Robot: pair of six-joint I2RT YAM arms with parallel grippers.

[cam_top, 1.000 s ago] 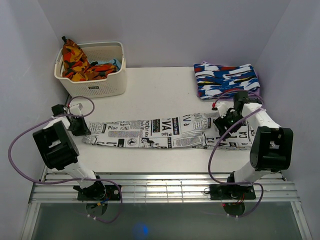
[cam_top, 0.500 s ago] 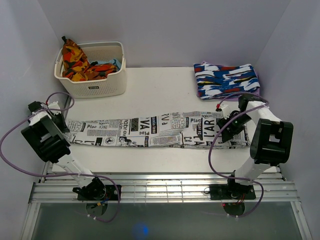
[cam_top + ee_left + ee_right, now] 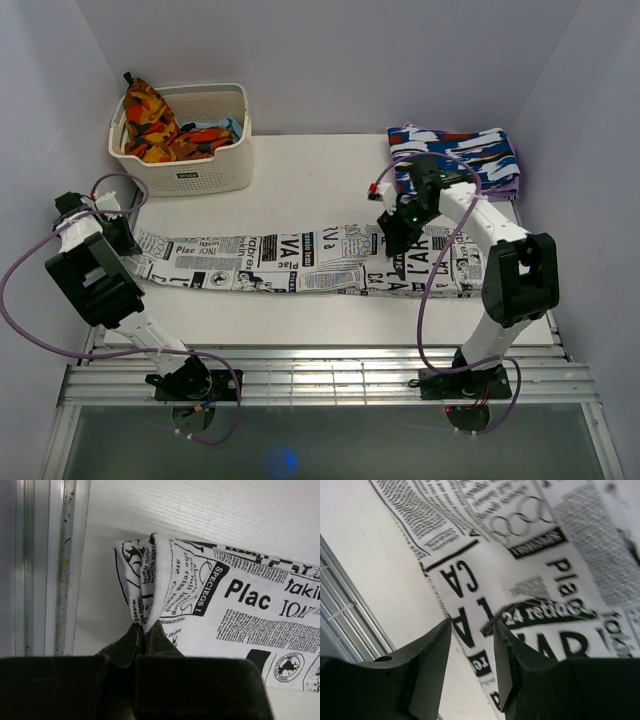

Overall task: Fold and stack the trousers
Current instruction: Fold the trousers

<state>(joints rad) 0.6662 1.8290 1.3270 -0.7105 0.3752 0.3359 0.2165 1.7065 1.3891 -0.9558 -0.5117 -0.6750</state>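
Observation:
The trousers [image 3: 300, 262], white with black newspaper print, lie stretched out flat across the table from left to right. My left gripper [image 3: 124, 238] is at their left end and is shut on a pinched fold of the hem [image 3: 145, 611]. The fold rises between the left gripper's [image 3: 145, 630] dark fingertips. My right gripper [image 3: 392, 240] hovers over the right part of the trousers, near their back edge. In the right wrist view the right gripper [image 3: 472, 632] stands open over the printed cloth [image 3: 540, 590], with nothing between its fingers.
A white basket [image 3: 190, 172] holding an orange-red-yellow cloth [image 3: 148, 122] stands at the back left. A folded blue-white-red garment [image 3: 455, 160] lies at the back right. Metal rails [image 3: 320, 378] run along the near edge, and another rail [image 3: 64, 555] runs along the table's left side. Walls close in on both sides.
The left gripper shut on the trousers' left end and drew it leftward, pulling the cloth straight. The right gripper left the right end and moved left and back, its jaws narrowing.

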